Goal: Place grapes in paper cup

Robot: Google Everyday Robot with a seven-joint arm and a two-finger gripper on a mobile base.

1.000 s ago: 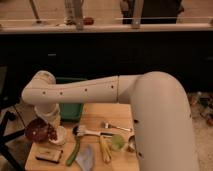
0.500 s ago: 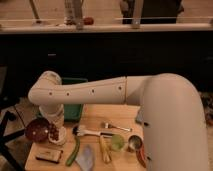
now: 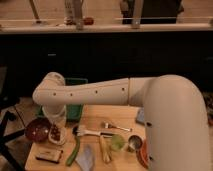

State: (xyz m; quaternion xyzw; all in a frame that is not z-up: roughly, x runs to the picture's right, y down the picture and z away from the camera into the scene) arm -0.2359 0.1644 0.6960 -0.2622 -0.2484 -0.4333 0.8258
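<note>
The white paper cup (image 3: 56,136) stands at the table's left, just right of the maroon bowl. The dark red grapes (image 3: 54,132) show at the cup's mouth, apparently inside it. My gripper (image 3: 56,118) hangs down from the white arm's wrist, right above the cup and grapes. Whether it touches the grapes is hidden. The arm reaches in from the right across the back of the table.
A maroon bowl (image 3: 37,129) sits left of the cup and a green bin (image 3: 76,102) behind it. On the wooden table (image 3: 95,117) lie a brush (image 3: 86,132), fork (image 3: 118,127), pale-green fruit (image 3: 117,143), metal cup (image 3: 134,144), green vegetable (image 3: 73,150), blue cloth (image 3: 86,158) and brown bar (image 3: 50,156).
The arm's wrist has shifted a little to the right, from over the maroon bowl's edge to over the paper cup. The grapes now show at the cup.
</note>
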